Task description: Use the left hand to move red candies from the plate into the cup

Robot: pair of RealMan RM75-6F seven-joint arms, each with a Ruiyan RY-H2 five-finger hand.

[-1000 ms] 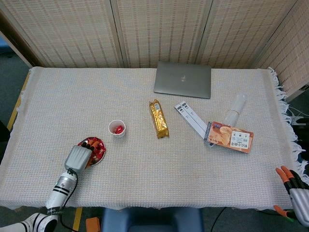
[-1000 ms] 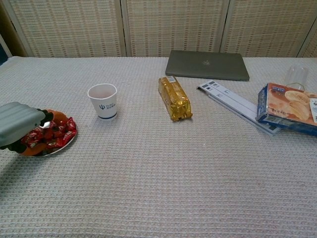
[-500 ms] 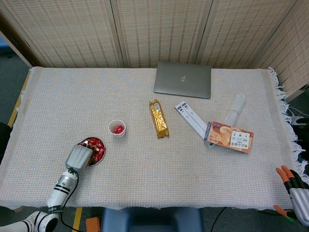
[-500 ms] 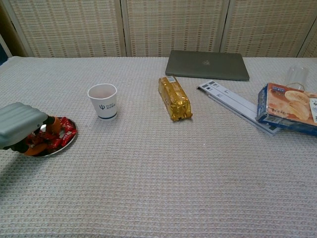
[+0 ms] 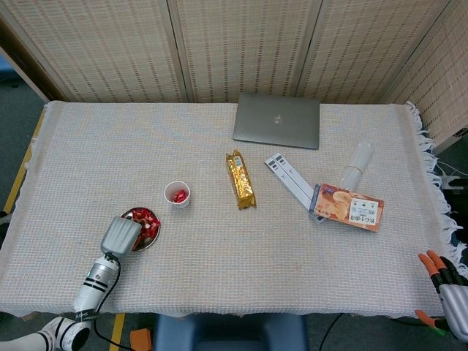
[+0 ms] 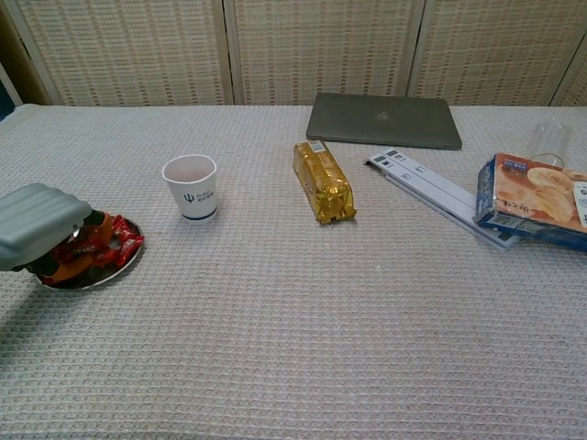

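The left hand (image 6: 41,229) has stayed down on the plate (image 6: 121,266) since a second ago and covers more of its near side; whether its fingers pinch a candy underneath cannot be told, as the grey back hides them. Red candies (image 6: 115,247) remain heaped on the plate, just left of the cup (image 6: 191,186), which already holds some red candy (image 5: 178,195). The right hand (image 5: 444,281) rests unmoved at the table's (image 5: 219,256) near right corner, fingers seemingly apart.

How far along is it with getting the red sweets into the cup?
Partly done. The cup already holds some red candies. The left hand is down over the plate, fingers among the sweets; whether it grips one cannot be seen. Many red candies on the plate are left.
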